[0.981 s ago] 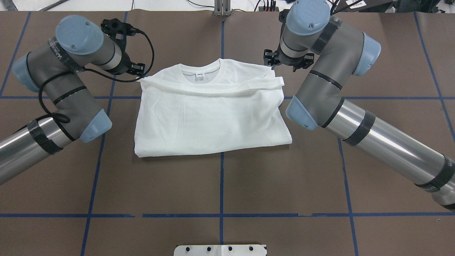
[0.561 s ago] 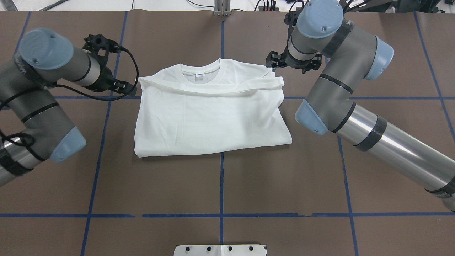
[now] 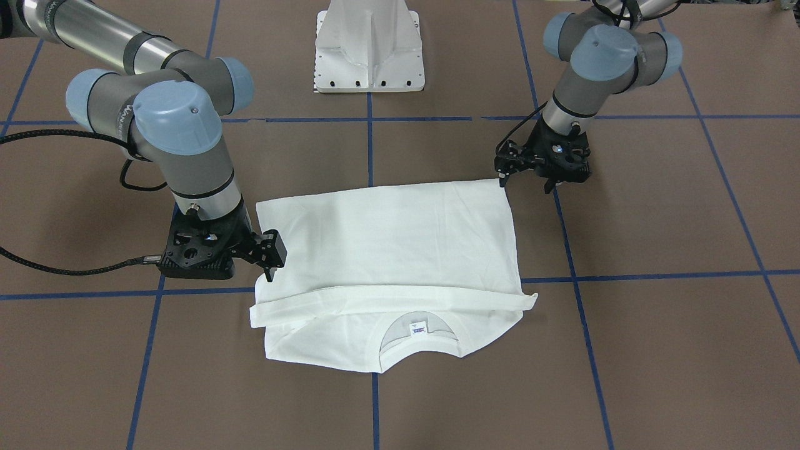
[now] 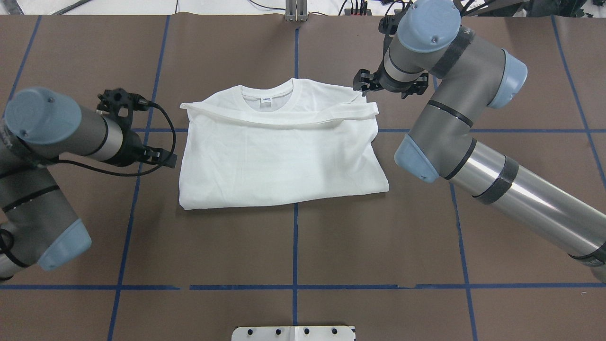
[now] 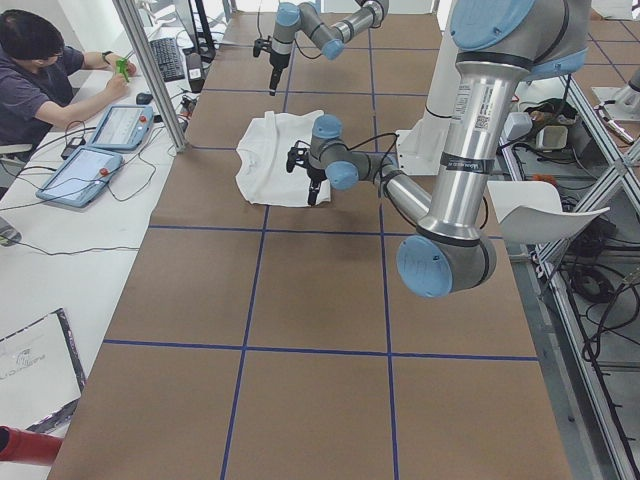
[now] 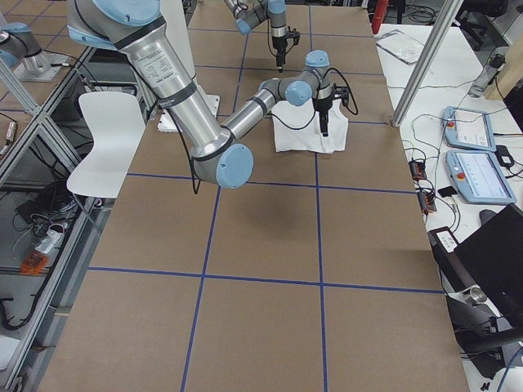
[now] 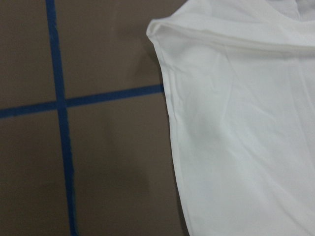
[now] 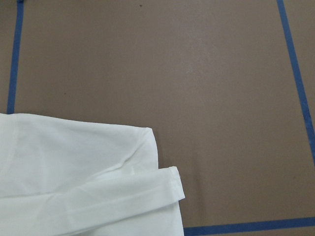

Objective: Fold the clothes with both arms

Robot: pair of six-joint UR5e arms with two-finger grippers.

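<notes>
The white long-sleeved T-shirt (image 4: 279,156) lies folded flat on the brown table (image 4: 293,237), with its collar (image 4: 267,91) on the side far from the robot (one sleeve is laid across just below it); the left gripper (image 4: 166,159) is just beside the shirt's left edge; the right gripper (image 4: 362,86) is near its far right shoulder. Neither one holds cloth; the jaws of both are wide apart.

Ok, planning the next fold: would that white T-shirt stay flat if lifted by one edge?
Probably not: the white folded T-shirt lies limp and creased, so it would likely droop. Pushed, its stacked layers may bunch or slide.
</notes>
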